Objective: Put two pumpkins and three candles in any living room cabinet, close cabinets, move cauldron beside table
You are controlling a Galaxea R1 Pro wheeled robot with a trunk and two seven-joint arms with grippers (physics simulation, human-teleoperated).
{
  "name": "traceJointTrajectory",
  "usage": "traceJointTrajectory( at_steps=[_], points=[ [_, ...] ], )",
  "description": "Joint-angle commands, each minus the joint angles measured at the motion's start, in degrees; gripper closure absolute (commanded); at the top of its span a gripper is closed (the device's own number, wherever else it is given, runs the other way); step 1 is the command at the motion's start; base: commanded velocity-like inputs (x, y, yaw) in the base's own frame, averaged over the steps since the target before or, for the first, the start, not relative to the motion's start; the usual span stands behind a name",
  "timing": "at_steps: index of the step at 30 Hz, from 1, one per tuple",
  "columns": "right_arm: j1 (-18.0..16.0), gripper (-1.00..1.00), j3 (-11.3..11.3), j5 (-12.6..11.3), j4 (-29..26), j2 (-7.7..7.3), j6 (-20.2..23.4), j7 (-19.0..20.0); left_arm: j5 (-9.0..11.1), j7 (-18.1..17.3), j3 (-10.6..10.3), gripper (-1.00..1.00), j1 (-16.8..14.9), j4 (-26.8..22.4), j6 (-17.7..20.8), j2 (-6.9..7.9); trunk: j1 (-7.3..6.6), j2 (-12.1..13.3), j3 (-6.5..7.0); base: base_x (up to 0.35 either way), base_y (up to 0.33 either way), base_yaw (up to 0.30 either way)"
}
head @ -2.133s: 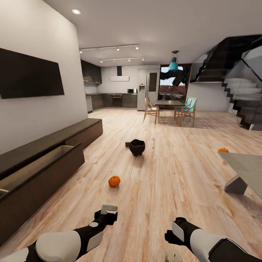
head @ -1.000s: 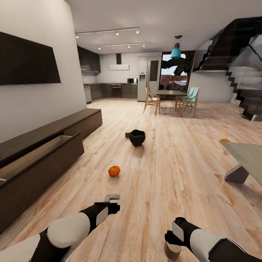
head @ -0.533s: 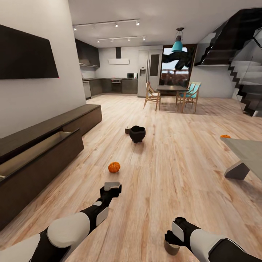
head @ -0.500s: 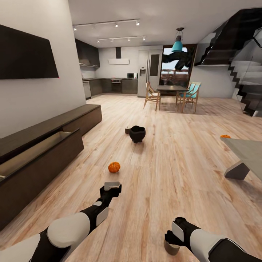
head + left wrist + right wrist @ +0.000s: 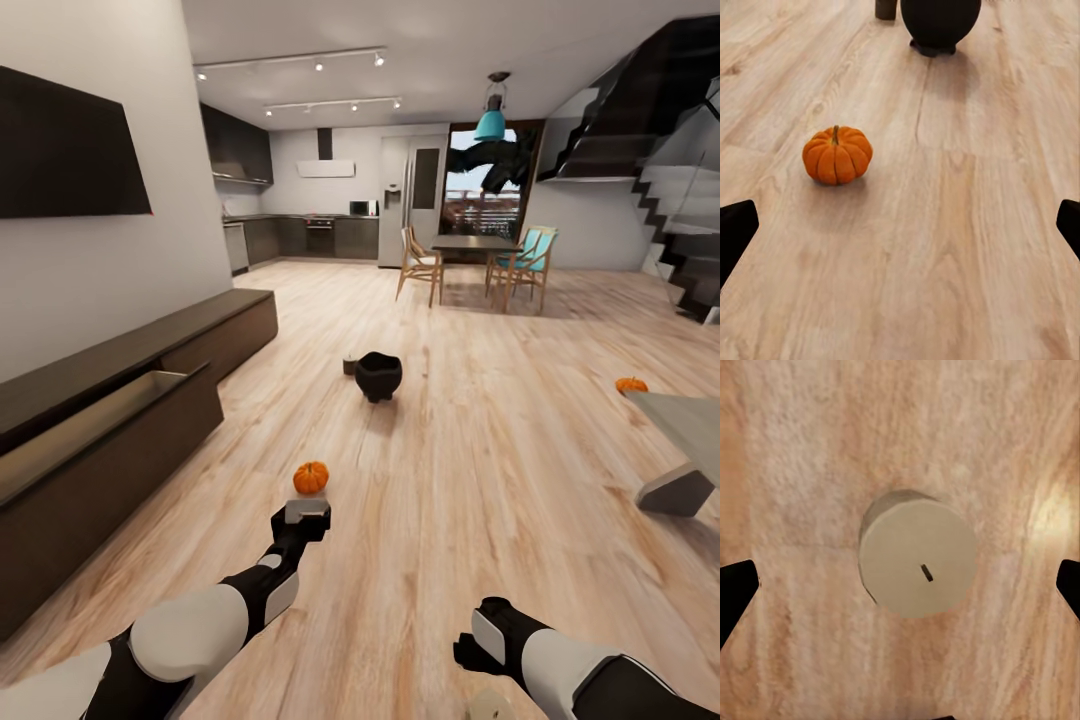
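Pumpkin [image 5: 837, 154] is seen resting on the floor [image 5: 470, 500] just ahead of the left tool [image 5: 306, 512], whose jaws are spread wide. A candle [image 5: 918, 557] stands below the open right tool [image 5: 900, 585]. A clumsy closure could roll the pumpkin away.

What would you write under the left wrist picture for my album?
Open left gripper facing an orange pumpkin on the wood floor.

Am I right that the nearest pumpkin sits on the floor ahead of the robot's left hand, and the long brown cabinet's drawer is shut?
Not quite. The pumpkin does sit on the floor ahead of the left gripper, but the head view shows the cabinet with its drawer pulled open.
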Motion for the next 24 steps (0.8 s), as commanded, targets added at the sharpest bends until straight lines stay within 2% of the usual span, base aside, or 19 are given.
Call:
traceJointTrajectory(
  at_steps=[1, 4, 8, 24],
  points=[
    [-0.04, -1.0, 0.48, -0.59, -0.02, 0.02, 0.19, -0.25, 0.01, 0.58, -0.47, -1.0, -0.04, -0.12, -0.13, 0.0, 0.02, -0.02, -0.06, 0.345, 0.045, 0.0],
    [-0.04, -1.0, 0.48, -0.55, -0.02, 0.0, 0.15, -0.25, -0.04, 0.55, -0.47, -1.0, -0.05, -0.14, 0.26, 0.0, 0.02, -0.02, -0.06, 0.32, 0.016, 0.0],
    [-0.04, -1.0, 0.48, -0.54, -0.02, -0.03, 0.15, -0.25, -0.04, 0.45, -0.46, -1.0, -0.03, -1.4, 0.2, 0.0, 0.02, -0.02, -0.06, 0.094, 0.003, 0.0],
    [-0.04, -1.0, 0.54, -0.52, -0.02, -0.04, -0.11, -0.25, -0.05, 0.95, -0.47, -1.0, -0.04, -2.57, 0.25, 0.0, 0.44, -0.23, -3.6, 0.004, 0.0, 0.0]
  ],
)
